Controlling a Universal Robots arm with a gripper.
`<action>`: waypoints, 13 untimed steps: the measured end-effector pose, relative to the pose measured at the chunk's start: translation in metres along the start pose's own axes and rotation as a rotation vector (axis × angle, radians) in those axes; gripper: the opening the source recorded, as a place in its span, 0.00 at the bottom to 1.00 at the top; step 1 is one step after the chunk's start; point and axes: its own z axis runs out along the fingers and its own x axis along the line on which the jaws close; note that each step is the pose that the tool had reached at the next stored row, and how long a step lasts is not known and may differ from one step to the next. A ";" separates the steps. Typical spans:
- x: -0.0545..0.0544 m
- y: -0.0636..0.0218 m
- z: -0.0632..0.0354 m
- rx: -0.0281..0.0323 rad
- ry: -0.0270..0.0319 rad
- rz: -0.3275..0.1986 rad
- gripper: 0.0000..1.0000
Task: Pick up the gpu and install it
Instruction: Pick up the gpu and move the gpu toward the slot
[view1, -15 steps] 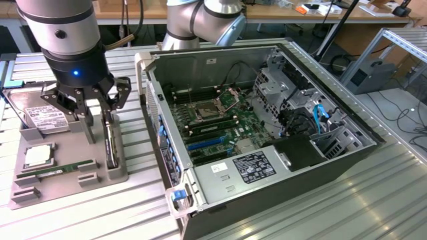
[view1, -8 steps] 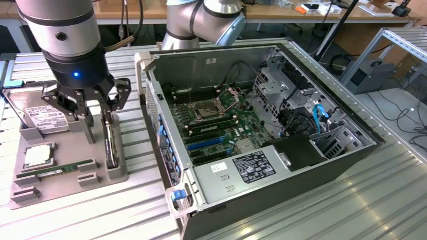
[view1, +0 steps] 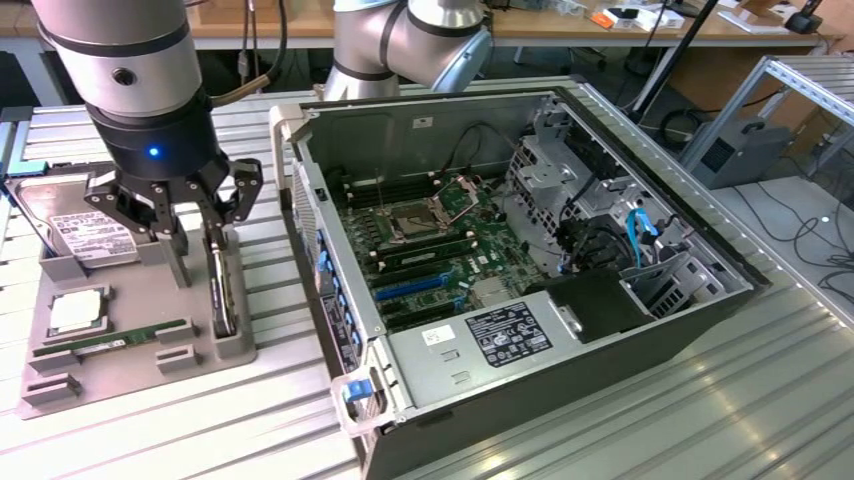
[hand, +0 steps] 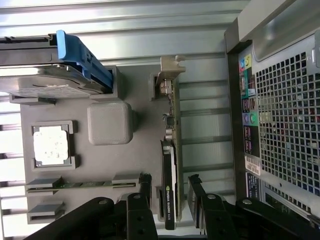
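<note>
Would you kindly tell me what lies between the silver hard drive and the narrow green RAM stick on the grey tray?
A square silver processor chip lies between them; both the exterior and wrist views show it.

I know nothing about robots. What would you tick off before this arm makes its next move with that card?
1. Gpu standing on edge in the grey tray: ok.
2. Gripper open, one finger on each side of the card: ok.
3. Card gripped: not ok, gaps on both sides.
4. Computer case lying open, motherboard exposed: ok.
5. Blue slot free: ok, looks empty.
6. How far down the card the fingers reach: cannot tell.
</note>
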 end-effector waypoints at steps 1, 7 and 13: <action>0.000 0.0000 0.0001 0.0000 0.0000 0.000 0.42; 0.000 -0.0001 0.0020 0.0000 0.0001 0.000 0.42; 0.000 -0.0001 0.0058 0.0001 -0.0001 0.000 0.42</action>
